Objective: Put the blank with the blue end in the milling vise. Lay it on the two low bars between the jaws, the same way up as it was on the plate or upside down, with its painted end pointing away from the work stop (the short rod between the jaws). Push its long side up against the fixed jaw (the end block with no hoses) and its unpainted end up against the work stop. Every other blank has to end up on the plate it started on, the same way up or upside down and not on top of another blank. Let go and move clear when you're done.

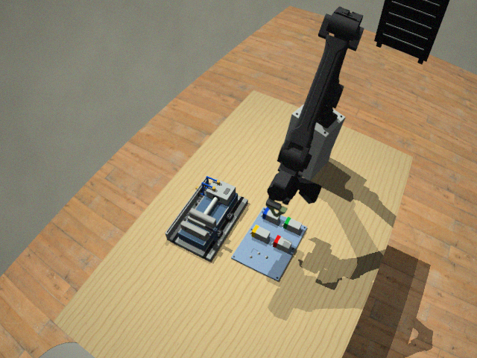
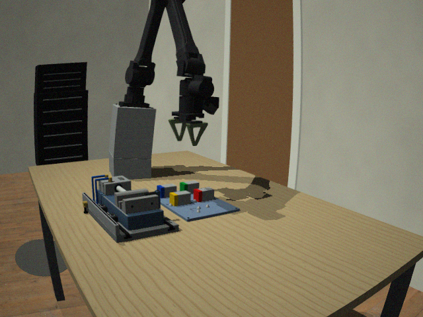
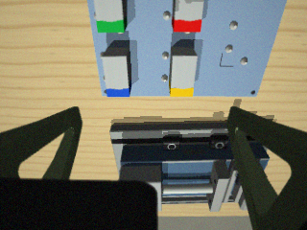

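The blank with the blue end (image 1: pixel 273 218) (image 2: pixel 169 190) (image 3: pixel 116 72) lies on the blue plate (image 1: pixel 245 250) (image 2: pixel 188 216) (image 3: pixel 144 48), its blue end toward the vise side. My gripper (image 1: pixel 276 210) (image 2: pixel 187 142) (image 3: pixel 154 114) is open and empty, fingers down, well above the table near this blank. The milling vise stands beside the plate. Its fixed jaw (image 1: pixel 194 230) (image 2: pixel 141 203) is at the end away from the hosed block (image 1: pixel 223 191) (image 2: pixel 117 185). A grey crossbar stands close to the fixed jaw, and a pale rod runs to it from the hosed block. I cannot make out the work stop.
Blanks with green (image 1: pixel 294 226) (image 2: pixel 192 186) (image 3: pixel 110 9), yellow (image 1: pixel 261 234) (image 2: pixel 182 198) (image 3: pixel 183 72) and red (image 1: pixel 284 244) (image 2: pixel 207 194) (image 3: pixel 188 10) ends lie separately on the plate. Small pegs stand there too. Blue hoses (image 1: pixel 207 178) (image 2: pixel 92 187) rise at the vise's far end.
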Robot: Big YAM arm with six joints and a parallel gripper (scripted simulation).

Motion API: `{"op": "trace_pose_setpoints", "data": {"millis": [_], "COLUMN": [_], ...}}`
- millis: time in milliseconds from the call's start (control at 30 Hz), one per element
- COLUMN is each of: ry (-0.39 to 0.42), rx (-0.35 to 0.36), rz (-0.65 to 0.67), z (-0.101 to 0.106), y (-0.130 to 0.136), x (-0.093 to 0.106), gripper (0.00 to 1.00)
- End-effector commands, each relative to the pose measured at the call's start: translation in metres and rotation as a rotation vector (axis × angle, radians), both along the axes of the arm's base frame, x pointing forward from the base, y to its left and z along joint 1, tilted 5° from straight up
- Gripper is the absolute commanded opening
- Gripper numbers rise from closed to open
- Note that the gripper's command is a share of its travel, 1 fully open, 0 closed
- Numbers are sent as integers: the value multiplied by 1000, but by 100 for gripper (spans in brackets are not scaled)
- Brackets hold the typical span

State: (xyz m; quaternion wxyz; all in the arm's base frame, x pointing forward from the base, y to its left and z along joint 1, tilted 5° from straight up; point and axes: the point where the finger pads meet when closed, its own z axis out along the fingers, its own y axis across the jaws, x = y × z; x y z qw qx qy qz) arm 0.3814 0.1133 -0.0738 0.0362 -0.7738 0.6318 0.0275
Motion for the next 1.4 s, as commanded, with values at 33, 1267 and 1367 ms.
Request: {"op": "trace_pose_setpoints", "data": {"millis": [33,1267,1367], "ry": [-9,-13,-13], "rx": [1,1,1], "rz": [-11,14,9], "z": [0,-29,-29], "y": [1,-48,-49], "x": [12,-31,-31], "gripper": [100,0,0]}}
